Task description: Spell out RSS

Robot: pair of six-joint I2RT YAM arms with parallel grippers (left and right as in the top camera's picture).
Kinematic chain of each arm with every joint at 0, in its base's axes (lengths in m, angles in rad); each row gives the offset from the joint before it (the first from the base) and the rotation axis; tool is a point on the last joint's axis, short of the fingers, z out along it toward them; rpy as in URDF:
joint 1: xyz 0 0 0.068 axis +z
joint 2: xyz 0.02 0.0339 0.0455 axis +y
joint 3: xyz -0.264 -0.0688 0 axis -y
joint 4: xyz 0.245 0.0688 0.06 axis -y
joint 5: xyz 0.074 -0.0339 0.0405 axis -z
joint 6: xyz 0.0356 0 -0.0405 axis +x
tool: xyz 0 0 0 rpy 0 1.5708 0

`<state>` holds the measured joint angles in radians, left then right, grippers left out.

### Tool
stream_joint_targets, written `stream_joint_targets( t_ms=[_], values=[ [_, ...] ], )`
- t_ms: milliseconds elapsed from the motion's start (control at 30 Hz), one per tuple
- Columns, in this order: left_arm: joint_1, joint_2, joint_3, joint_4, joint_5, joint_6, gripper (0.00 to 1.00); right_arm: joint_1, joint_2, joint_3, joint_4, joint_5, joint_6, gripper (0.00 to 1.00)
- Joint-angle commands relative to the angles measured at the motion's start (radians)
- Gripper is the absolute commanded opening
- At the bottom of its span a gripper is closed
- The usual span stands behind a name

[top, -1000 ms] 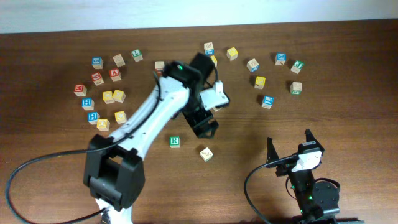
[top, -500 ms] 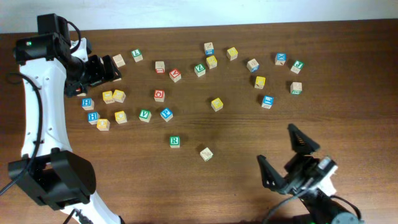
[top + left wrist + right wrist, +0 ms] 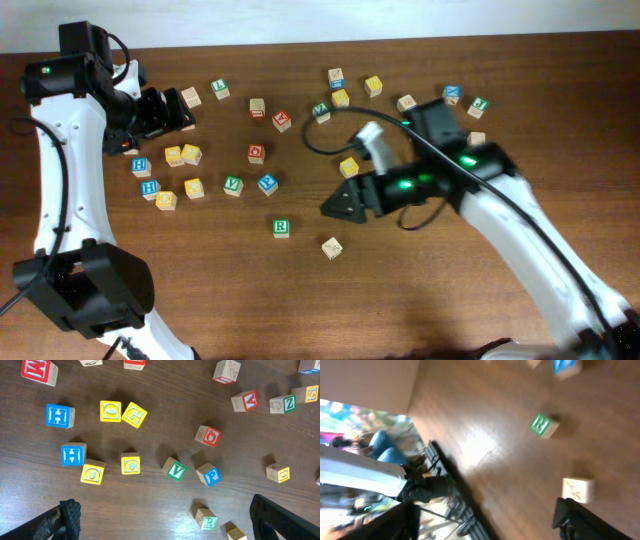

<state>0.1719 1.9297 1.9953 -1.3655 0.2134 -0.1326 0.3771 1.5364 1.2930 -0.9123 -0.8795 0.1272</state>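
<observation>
A green R block (image 3: 281, 228) lies alone on the brown table, with a plain wooden block (image 3: 331, 247) to its right. My right gripper (image 3: 338, 203) is open and empty, hovering just right of and above the R block. The R block also shows in the right wrist view (image 3: 542, 425), with the plain block (image 3: 578, 489) by the right finger. My left gripper (image 3: 172, 110) is open and empty over the far left cluster. In its view (image 3: 164, 510) the R block (image 3: 206, 519) lies between the fingers. I cannot pick out any S block.
Many letter blocks are scattered across the back: two blue H blocks (image 3: 59, 415), several yellow blocks (image 3: 110, 411), a green V (image 3: 175, 470), a blue P (image 3: 211, 475), a red block (image 3: 210, 436). More lie at the back right (image 3: 430, 162). The right arm (image 3: 480, 190) spans the table's middle.
My left arm has swung from the table's centre to the far left cluster. My right arm has come from the front right out over the centre, near the R block. The blocks have not moved.
</observation>
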Motion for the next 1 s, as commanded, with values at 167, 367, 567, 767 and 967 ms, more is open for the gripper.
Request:
stream_joint_targets(
  t_ms=[167,367,567,767,967],
  values=[
    [0.008,-0.022,0.014,0.002,0.007,-0.009,0.99,0.263,0.238,0.005,-0.098,0.680,0.646,0.74],
    [0.008,-0.022,0.014,0.002,0.007,-0.009,0.99,0.329,0.238,-0.106,0.111,0.712,0.898,0.72],
    [0.008,-0.022,0.014,0.002,0.007,-0.010,0.99,0.350,0.240,-0.198,0.185,0.776,1.014,0.63],
    [0.008,-0.022,0.014,0.002,0.007,-0.009,0.99,0.350,0.294,-0.220,0.259,0.786,1.011,0.45],
    [0.008,-0.022,0.014,0.002,0.007,-0.010,0.99,0.335,0.297,-0.196,0.311,0.720,0.845,0.22]
  ],
)
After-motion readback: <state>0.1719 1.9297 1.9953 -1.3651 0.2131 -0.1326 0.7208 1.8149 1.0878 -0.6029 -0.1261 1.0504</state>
